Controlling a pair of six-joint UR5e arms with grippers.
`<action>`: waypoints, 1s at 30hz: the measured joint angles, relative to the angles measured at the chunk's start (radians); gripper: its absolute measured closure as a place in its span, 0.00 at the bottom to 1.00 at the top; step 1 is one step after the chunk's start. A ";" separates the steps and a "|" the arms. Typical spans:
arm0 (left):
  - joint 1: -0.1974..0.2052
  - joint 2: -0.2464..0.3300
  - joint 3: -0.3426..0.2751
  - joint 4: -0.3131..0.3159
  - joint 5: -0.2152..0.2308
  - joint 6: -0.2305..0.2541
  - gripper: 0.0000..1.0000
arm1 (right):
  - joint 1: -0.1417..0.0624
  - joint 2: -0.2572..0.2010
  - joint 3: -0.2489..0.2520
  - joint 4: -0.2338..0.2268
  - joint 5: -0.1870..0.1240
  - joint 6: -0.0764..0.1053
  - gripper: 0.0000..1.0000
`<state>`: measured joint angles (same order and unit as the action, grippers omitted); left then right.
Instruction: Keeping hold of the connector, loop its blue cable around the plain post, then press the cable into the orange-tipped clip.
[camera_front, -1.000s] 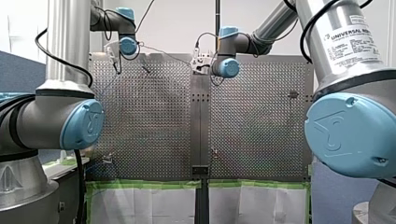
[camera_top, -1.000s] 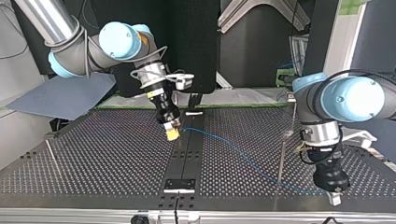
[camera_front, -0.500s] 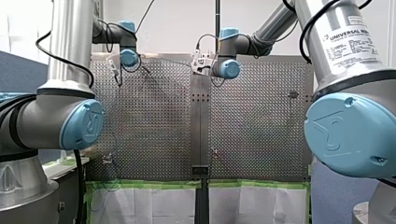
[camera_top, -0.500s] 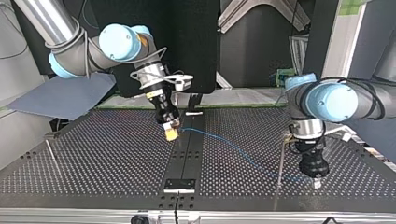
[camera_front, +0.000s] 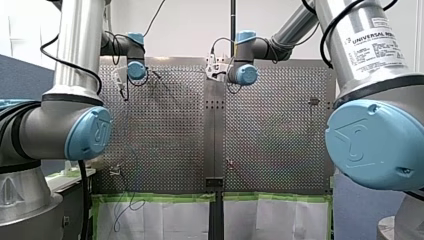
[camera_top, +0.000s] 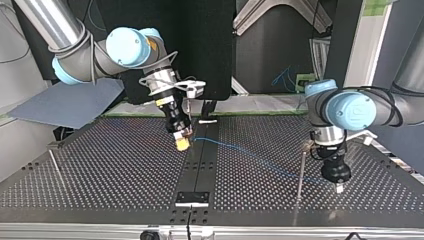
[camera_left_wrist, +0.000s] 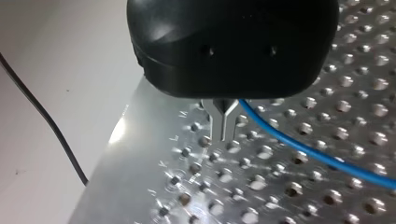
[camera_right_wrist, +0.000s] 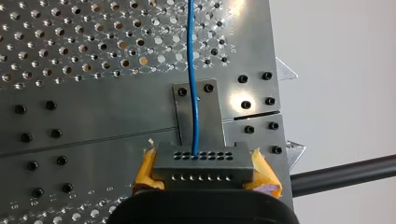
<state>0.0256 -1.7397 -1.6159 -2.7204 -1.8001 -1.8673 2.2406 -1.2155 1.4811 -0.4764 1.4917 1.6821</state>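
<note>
My right gripper (camera_top: 183, 142) with yellow pads (camera_right_wrist: 261, 176) is shut on the grey connector (camera_right_wrist: 201, 161), tilted down over the table's middle strip. The blue cable (camera_top: 250, 157) runs from it across the perforated table (camera_top: 125, 170) to my left gripper (camera_top: 339, 186). In the left wrist view the metal fingers (camera_left_wrist: 223, 122) are shut, with the blue cable (camera_left_wrist: 303, 149) leaving from their root. The plain post (camera_top: 301, 172) stands just beside my left gripper, on the side toward the middle; the cable passes behind it. A small orange-tipped clip (camera_front: 229, 161) sits near the middle strip.
A thin rod (camera_top: 55, 162) stands at the top view's left. A small bracket (camera_front: 313, 101) sits on the front view's right half. A screwed plate (camera_top: 192, 198) lies on the dark middle strip. Loose blue cable (camera_front: 125, 205) hangs over the table's taped edge.
My left gripper has moved away from the table's near right corner in the top view, up close to the plain post, drawing the cable with it. My right gripper has barely moved.
</note>
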 joint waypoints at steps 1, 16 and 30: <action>0.001 0.000 -0.006 0.004 0.002 -0.001 1.00 | 0.000 0.000 0.000 0.000 0.000 0.000 1.00; 0.002 -0.033 -0.068 0.073 0.108 -0.024 1.00 | 0.000 0.023 0.001 0.008 0.001 -0.005 1.00; 0.003 -0.050 -0.069 0.062 0.092 -0.033 0.60 | 0.009 0.088 0.005 0.046 0.005 -0.028 1.00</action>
<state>0.0290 -1.7902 -1.6850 -2.6581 -1.7085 -1.9002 2.2493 -1.1271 1.4858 -0.4300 1.4969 1.6537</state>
